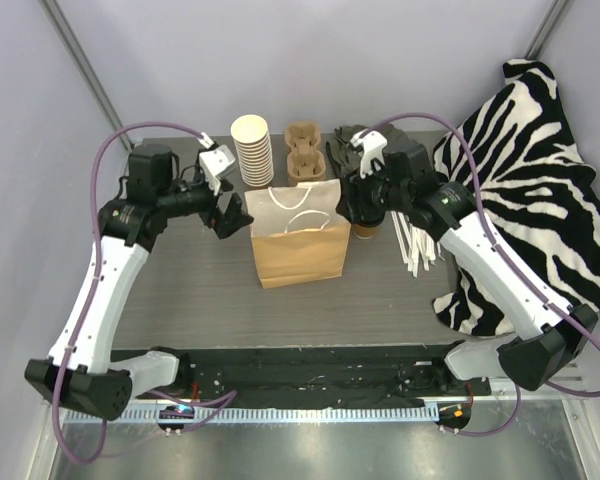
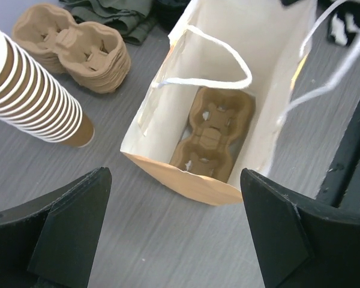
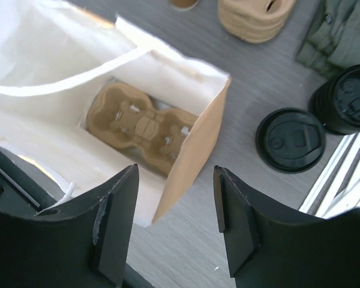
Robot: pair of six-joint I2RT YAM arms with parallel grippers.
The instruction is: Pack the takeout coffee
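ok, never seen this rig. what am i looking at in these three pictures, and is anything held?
Two robot arms are bolted to a table's near edge. The top view looks down from above and behind them. The other two come from a camera on each wrist, looking past its own gripper. On the table: an open paper bag with a cardboard cup carrier in its bottom, a stack of paper cups, spare carriers, straws, a zebra cloth. The lidded takeout coffee stands right of the bag. The left gripper and right gripper hover at the bag's sides, both open, holding nothing.
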